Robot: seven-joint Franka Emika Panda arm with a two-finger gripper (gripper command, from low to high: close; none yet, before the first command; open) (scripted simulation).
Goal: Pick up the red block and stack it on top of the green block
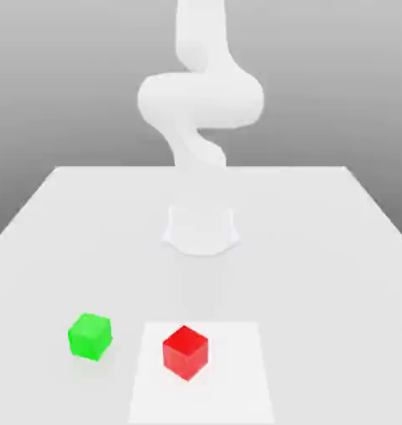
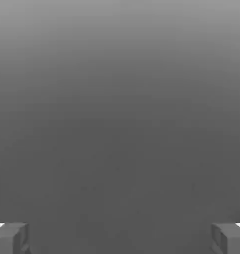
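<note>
Here we are at the white bench, and both cubes sit untouched near the front edge in the exterior view. The small bright red cube with smooth plain faces rests on a paler square patch of the bench top. The small bright green cube of about the same size stands just off that patch, at about nine o'clock from the red one, near it but not touching. Both sit flat, each turned a little so a corner edge faces the camera.

The white robot arm rises from its base at twelve o'clock from the blocks, and curls upward out of the frame. From the base, the red cube lies at roughly six o'clock, the green at about seven.

Now the hand view: the end effector shows two grey fingertips at the far corners of the picture, set wide apart with nothing between them. Beyond them only plain grey, with no block and no bench in sight. So the hand does not look to be aimed at the cubes yet.

My read: nothing is picked up and the task is at its very start. The coming move hinges on bringing that spread end effector down over the red cube, which is a cube, so no long axis to favour, only its turned faces to line up with.
</note>
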